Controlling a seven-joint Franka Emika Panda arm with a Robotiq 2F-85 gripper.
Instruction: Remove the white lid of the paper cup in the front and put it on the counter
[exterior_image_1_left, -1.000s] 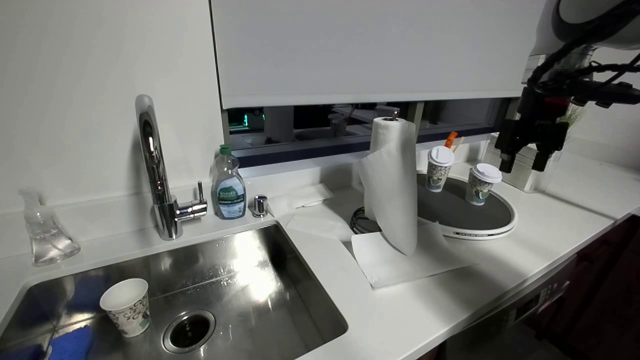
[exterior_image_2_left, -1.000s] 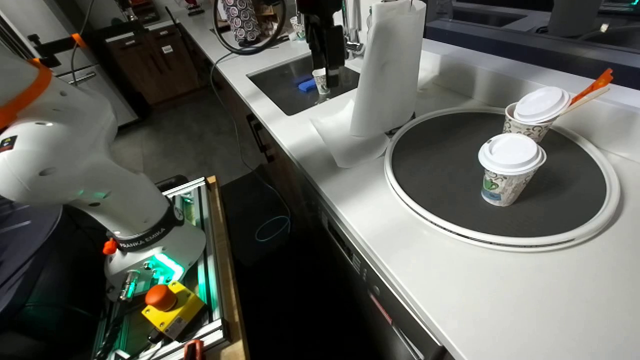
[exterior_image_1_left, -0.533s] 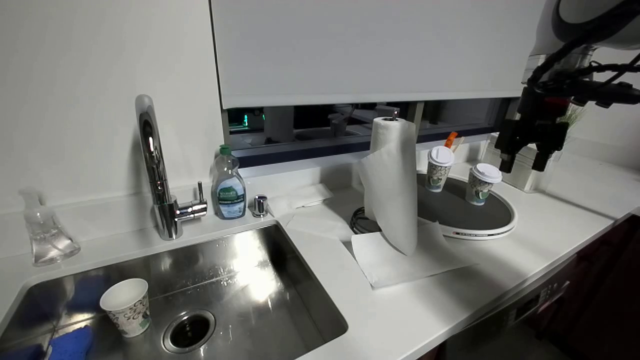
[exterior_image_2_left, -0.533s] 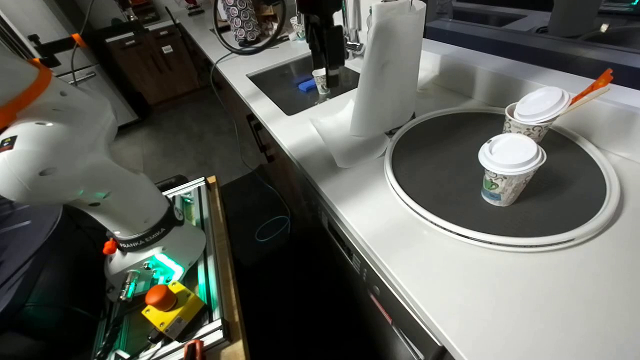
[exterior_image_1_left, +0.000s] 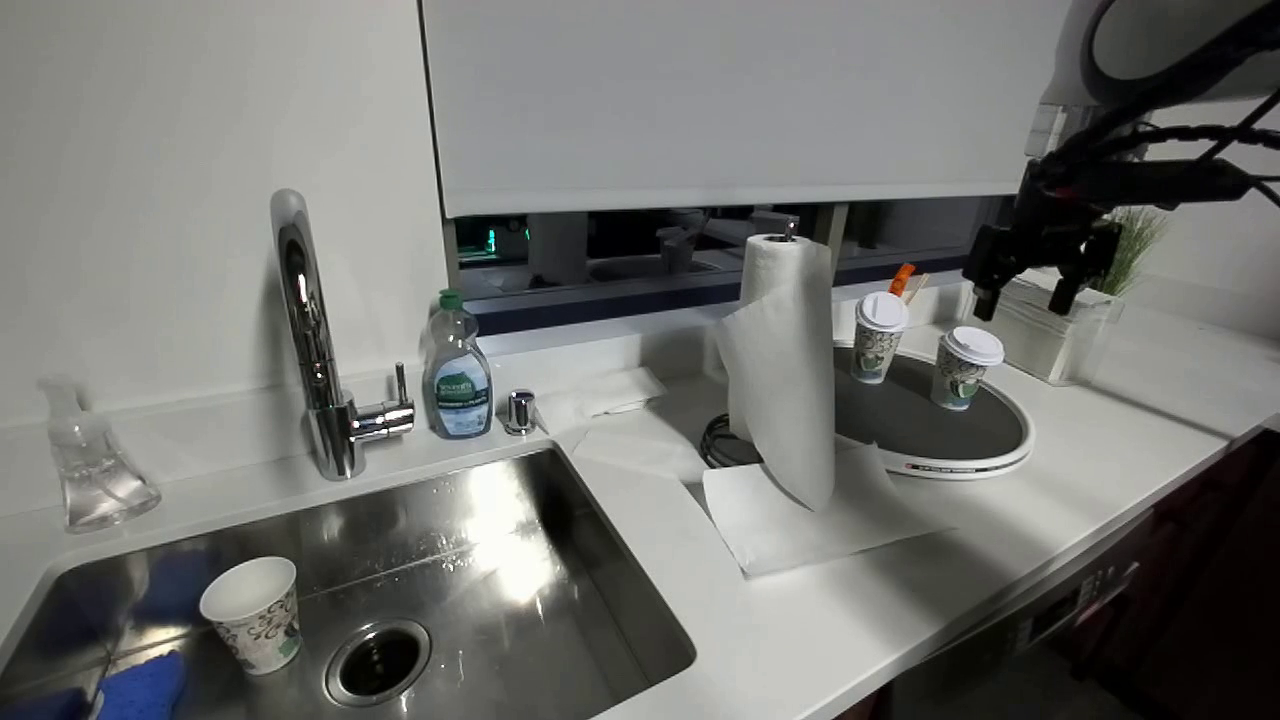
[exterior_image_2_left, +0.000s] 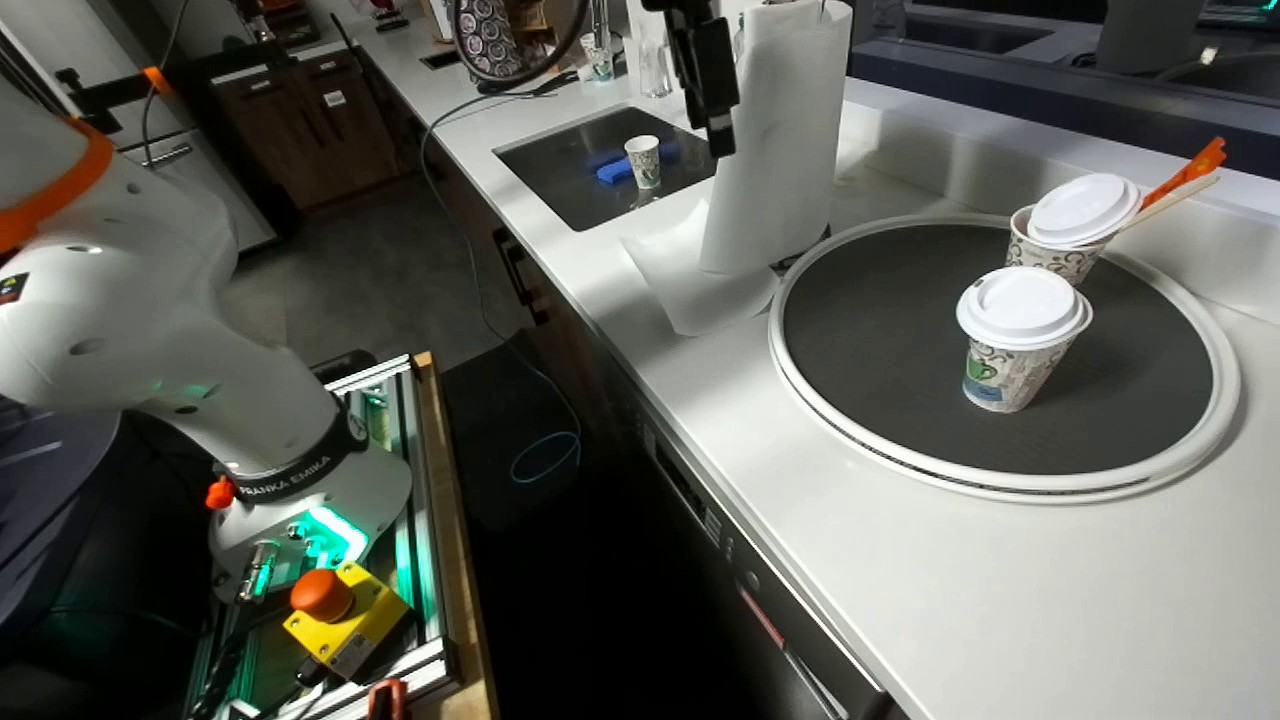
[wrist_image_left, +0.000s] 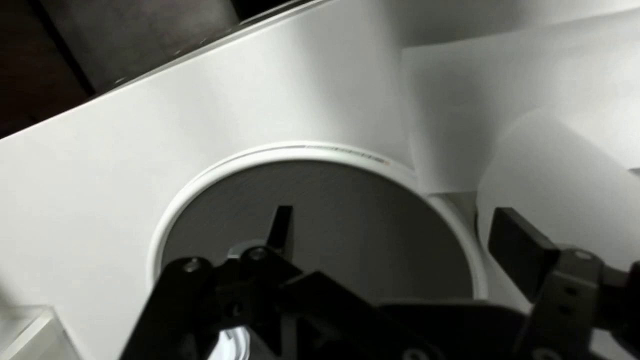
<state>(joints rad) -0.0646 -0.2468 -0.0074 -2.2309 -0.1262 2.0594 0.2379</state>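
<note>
The white lid (exterior_image_2_left: 1025, 305) sits level on the front cup (exterior_image_2_left: 1008, 378), covering its mouth, so what the cup holds cannot be seen. In an exterior view that cup stands upright on the dark tray (exterior_image_2_left: 880, 350), just toward 6 o'clock of the tray's middle, and the tray rests on the white table (exterior_image_2_left: 950, 590). The back cup (exterior_image_2_left: 1050, 256) stands near it at 1 o'clock; a second lid (exterior_image_2_left: 1085, 208) lies askew over its mouth (a bit of bare rim shows toward 9 o'clock), and an orange stick (exterior_image_2_left: 1185, 175) and a wooden stick (exterior_image_2_left: 1172, 202) poke out past it toward 2 o'clock.

The end effector (exterior_image_1_left: 1024, 300) hangs in the air, its fingers spread well apart and gripping nothing. In an exterior view it shows at 1 o'clock from the front cup, overlapping a pale planter (exterior_image_1_left: 1040, 342) with green grass (exterior_image_1_left: 1138, 242) in it. The steel sink (exterior_image_1_left: 560, 620) holds a lidless cup (exterior_image_1_left: 258, 632), mouth up with its white inside showing, at 10 o'clock from the drain (exterior_image_1_left: 378, 662); a blue sponge (exterior_image_1_left: 145, 688) lies at 8 o'clock from that cup. Past the sink's back edge, a green-capped soap bottle (exterior_image_1_left: 461, 380) stands toward 1 o'clock from the drain and a clear bottle (exterior_image_1_left: 95, 480) at 10 o'clock (how full, I can't tell). A paper towel roll (exterior_image_1_left: 785, 370) stands between sink and tray.
</note>
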